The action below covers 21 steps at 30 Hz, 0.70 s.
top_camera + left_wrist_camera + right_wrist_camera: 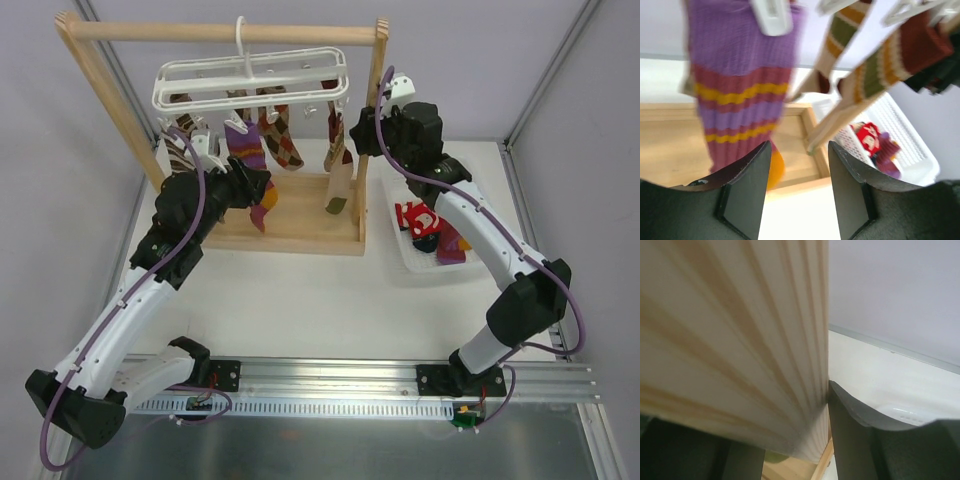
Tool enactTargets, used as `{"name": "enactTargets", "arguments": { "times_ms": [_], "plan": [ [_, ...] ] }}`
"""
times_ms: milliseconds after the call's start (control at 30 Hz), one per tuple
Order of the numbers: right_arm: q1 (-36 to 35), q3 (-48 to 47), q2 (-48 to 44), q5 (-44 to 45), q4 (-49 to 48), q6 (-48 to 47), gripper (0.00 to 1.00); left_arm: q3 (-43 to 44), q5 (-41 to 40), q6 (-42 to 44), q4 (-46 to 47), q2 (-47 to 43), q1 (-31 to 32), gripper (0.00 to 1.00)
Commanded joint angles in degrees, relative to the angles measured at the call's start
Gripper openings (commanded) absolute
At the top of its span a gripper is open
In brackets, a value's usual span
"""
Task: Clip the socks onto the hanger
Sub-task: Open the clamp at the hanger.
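Purple up close, showing in the left wrist view as a purple sock hanging clipped just beyond the spread, empty fingers of the left gripper. Only from overhead, seeing the whole hanger carrying socks on the wooden rack. Pinching that rack's post with the right gripper, grain blurring, one finger mostly hiding. Glimpsing a red sock lying in the basket.
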State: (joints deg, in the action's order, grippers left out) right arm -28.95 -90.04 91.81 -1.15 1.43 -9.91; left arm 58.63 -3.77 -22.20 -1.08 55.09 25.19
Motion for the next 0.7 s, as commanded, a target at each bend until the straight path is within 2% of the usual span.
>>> {"name": "enactTargets", "arguments": {
  "times_ms": [0, 100, 167, 267, 367, 500, 667],
  "plan": [
    [-0.8, -3.0, -0.3, -5.0, -4.0, 0.1, 0.5, 3.8, 8.3, 1.3, 3.3, -0.4, 0.4, 0.49],
    [-0.7, -1.4, -1.6, -4.9, -2.9, 0.3, 0.54, 6.0, 11.5, -0.3, 3.6, 0.4, 0.4, 0.51],
    [-0.8, 0.1, -3.6, -3.9, -1.8, 0.3, 0.55, 8.1, 12.2, -0.9, 3.9, 0.8, 0.4, 0.6],
    [-0.8, 1.0, -6.9, -2.4, 3.0, -0.5, 0.56, 11.6, 13.9, -1.2, 4.2, 2.1, 0.4, 0.66],
    [-0.8, 2.8, -11.5, -3.0, 5.5, -0.6, 0.6, 15.0, 15.2, -0.1, 4.1, 4.1, 0.4, 0.66],
    [-0.7, 4.3, -16.7, -5.0, 11.2, 0.0, 0.7, 16.5, 13.1, 1.4, 3.6, 5.5, 0.3, 0.65],
    [-0.9, 6.5, -23.0, -10.6, 15.2, 1.6, 0.71, 17.8, 12.4, -0.5, 1.4, 5.7, -3.0, 0.65]
  ]
}}
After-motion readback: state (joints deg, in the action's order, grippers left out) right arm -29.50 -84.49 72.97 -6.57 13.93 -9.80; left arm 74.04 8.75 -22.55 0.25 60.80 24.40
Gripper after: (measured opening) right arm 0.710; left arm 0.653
